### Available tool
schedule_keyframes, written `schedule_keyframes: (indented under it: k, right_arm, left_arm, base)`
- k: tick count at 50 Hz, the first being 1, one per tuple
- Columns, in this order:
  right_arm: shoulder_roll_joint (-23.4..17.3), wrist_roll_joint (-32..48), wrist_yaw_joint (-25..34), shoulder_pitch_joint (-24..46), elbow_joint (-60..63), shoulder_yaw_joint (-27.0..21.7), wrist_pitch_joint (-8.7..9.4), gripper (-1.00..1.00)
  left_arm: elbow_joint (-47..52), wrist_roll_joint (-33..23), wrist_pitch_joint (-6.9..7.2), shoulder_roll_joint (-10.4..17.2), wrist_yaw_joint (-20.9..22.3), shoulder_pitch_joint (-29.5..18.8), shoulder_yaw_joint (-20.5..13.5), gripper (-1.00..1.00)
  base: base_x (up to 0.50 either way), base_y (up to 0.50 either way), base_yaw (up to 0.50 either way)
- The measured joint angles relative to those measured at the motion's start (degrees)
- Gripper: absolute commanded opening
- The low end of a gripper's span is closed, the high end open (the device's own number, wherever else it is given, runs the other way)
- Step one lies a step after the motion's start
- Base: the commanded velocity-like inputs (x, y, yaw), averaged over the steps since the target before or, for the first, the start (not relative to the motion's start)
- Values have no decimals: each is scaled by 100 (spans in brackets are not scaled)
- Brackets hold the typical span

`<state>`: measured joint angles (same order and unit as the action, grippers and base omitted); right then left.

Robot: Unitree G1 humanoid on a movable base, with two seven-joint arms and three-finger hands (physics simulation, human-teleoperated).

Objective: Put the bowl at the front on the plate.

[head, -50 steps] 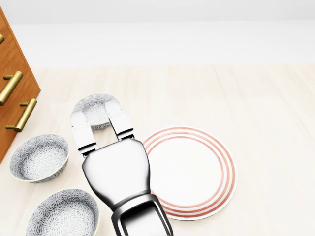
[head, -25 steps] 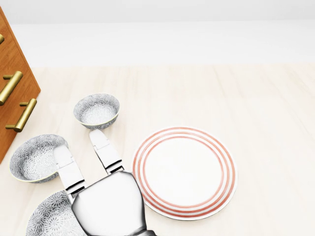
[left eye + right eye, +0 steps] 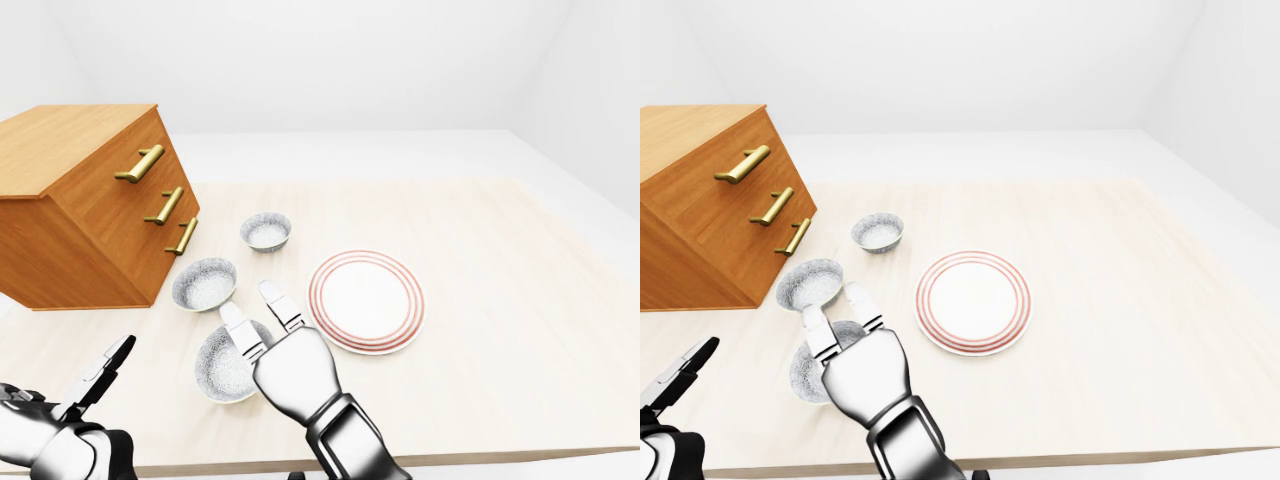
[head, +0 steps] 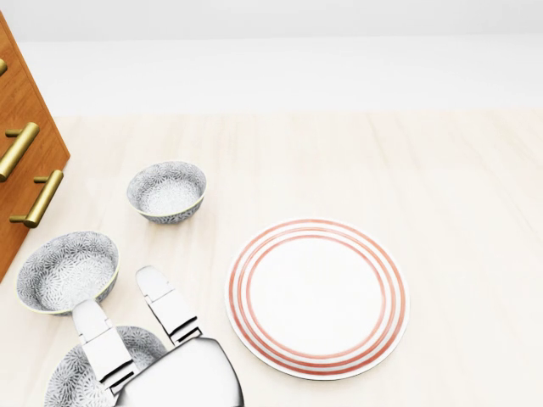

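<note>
While your right robot hand hangs over the near bowl, its fingers lie straight and spread apart: wide, closed on nothing. The palm covers the bowl's right part. You cannot tell whether it touches the rim. One fingertip points far toward the middle bowl, the other into the gap between that bowl and the plate.

Near bowl: upright on the surface, just near-left of the plate, beside it and not on it. Grey speckled pattern inside, same as the other two.

Middle bowl: just far-left of the near one. Far bowl: farther off, far-left of the plate. All three upright, apart from one another.

Plate: white, red rings round the rim, flat on the surface.

Drawer chest: wooden, far left, three brass handles on the side facing the bowls.

Your left robot hand sits low at the near left, well apart from the bowls, fingers stretched out wide, holding nothing.
</note>
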<state>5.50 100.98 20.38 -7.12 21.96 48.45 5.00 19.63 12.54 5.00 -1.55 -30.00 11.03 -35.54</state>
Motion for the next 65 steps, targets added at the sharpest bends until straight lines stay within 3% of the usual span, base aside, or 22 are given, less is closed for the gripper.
schedule_keyframes:
  k: [23,65]
  right_arm:
    - [-322,-520,-585,-205,-299,-147,0,100]
    - [-275,-889,-942,-190,-1081,-52,0,100]
  left_arm:
    - [-101,-12,0,10,0,-11,34,100]
    - [-54,-4,0,2,0,0,25,100]
  base:
    - [0,0,0]
    - [0,0,0]
